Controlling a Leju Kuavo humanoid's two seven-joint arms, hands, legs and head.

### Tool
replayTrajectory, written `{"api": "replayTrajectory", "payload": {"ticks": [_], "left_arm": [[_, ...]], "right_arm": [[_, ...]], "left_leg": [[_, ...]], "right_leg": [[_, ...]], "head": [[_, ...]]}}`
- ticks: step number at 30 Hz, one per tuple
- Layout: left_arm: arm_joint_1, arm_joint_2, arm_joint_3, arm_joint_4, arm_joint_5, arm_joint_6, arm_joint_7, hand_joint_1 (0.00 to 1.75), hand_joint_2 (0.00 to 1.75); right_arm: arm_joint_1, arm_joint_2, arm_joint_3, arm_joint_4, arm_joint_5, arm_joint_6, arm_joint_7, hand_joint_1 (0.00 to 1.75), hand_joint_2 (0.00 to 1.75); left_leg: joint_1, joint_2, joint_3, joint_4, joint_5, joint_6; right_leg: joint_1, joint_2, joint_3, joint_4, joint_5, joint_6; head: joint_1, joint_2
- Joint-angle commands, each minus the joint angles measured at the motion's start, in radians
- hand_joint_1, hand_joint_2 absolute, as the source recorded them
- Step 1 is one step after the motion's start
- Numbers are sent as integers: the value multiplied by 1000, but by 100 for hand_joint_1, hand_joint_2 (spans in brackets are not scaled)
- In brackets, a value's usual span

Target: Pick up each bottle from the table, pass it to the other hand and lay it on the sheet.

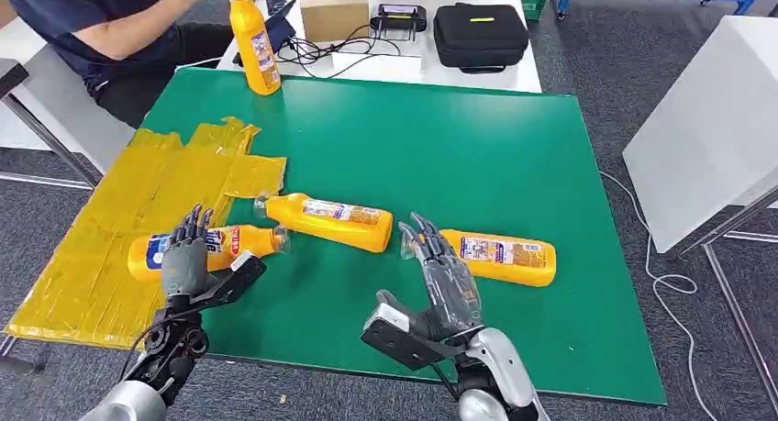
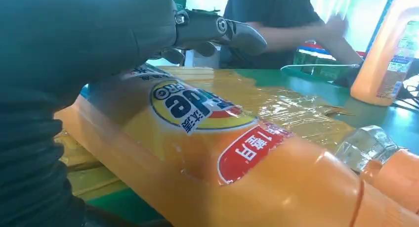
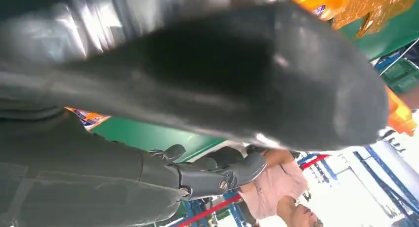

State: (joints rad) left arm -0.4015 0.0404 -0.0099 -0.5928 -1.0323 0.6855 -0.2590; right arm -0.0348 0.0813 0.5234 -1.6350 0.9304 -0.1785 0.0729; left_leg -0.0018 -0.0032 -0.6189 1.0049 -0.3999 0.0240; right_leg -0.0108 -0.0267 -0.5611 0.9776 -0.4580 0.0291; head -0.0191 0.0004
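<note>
The left hand [image 1: 186, 260] lies over a yellow plastic bottle with a clear cap [image 1: 206, 249], which rests on its side across the edge of the crinkled yellow plastic sheet [image 1: 110, 256], evidently just where it belongs. The fingers do not grip it. The right hand [image 1: 440, 274] hovers with fingers spread, holding nothing, between two more yellow bottles [image 1: 326, 221] [image 1: 500, 256] lying on the green desk [image 1: 440, 146], likely waiting their turn.

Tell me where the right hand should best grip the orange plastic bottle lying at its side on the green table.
Probably around the labelled middle of the orange bottle, coming from above. It lies flat, long axis across the table, so its sides are free. The right hand is at its cap end.
</note>
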Motion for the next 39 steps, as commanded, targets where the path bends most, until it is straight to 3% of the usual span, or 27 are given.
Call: {"api": "replayTrajectory", "payload": {"ticks": [1,6,8,10,11,12,15,19,22,32,39], "left_arm": [[-1,8,18,46,8,4,3,0,175],[17,-3,50,-7,108,-34,-57,0,175],[74,-11,59,-142,217,-53,-141,0,175],[177,-21,44,-414,346,-126,-169,0,175],[219,-24,40,-530,425,-181,-175,0,175],[267,-28,41,-664,516,-235,-167,0,0],[359,-42,52,-946,770,-336,-193,0,0],[460,-26,81,-1169,999,-433,-228,0,0],[477,-20,75,-1170,989,-436,-228,0,0],[516,-10,96,-1165,1013,-428,-248,0,0],[525,3,114,-1161,1033,-447,-257,0,0]], "right_arm": [[-16,-15,-17,54,-5,-2,-2,0,0],[-15,-20,-25,59,3,-2,-4,0,0],[-10,-27,-50,67,15,-2,-3,0,0],[-8,-41,-94,77,57,-2,-7,0,0],[-6,-44,-121,80,82,-3,-2,0,175],[-5,-48,-159,85,114,6,12,0,175],[4,-60,-266,79,160,31,17,0,175],[-15,-101,-421,75,120,57,-16,0,175],[-53,-101,-466,117,157,93,-48,0,175],[-137,-154,-436,268,198,101,-42,0,175],[-234,-198,-353,426,199,108,-43,0,175]], "left_leg": [[0,2,3,-1,-1,-1],[1,2,4,-1,-1,-1],[1,2,3,-1,-1,-1],[1,2,3,-1,-1,-1],[1,3,4,-1,-2,-1],[1,4,6,-1,-3,-2],[1,2,4,1,-4,-1],[1,0,-1,2,-3,0],[0,5,-1,1,-3,0],[-1,3,4,-1,-3,-1],[-1,4,3,-1,-2,0]], "right_leg": [[0,3,3,-1,0,-1],[0,3,4,-2,0,-1],[0,3,3,-2,0,-1],[1,3,4,-2,0,-1],[1,4,4,-3,-1,-1],[1,6,7,-3,-2,-1],[1,4,5,-2,-2,0],[1,1,0,-1,-2,0],[0,6,-1,-1,0,0],[0,4,5,-4,-1,-1],[0,4,3,-3,0,-1]], "head": [[0,0],[0,0],[0,0],[0,0],[0,0],[0,0],[0,0],[0,0],[-1,0],[0,0],[0,0]]}}
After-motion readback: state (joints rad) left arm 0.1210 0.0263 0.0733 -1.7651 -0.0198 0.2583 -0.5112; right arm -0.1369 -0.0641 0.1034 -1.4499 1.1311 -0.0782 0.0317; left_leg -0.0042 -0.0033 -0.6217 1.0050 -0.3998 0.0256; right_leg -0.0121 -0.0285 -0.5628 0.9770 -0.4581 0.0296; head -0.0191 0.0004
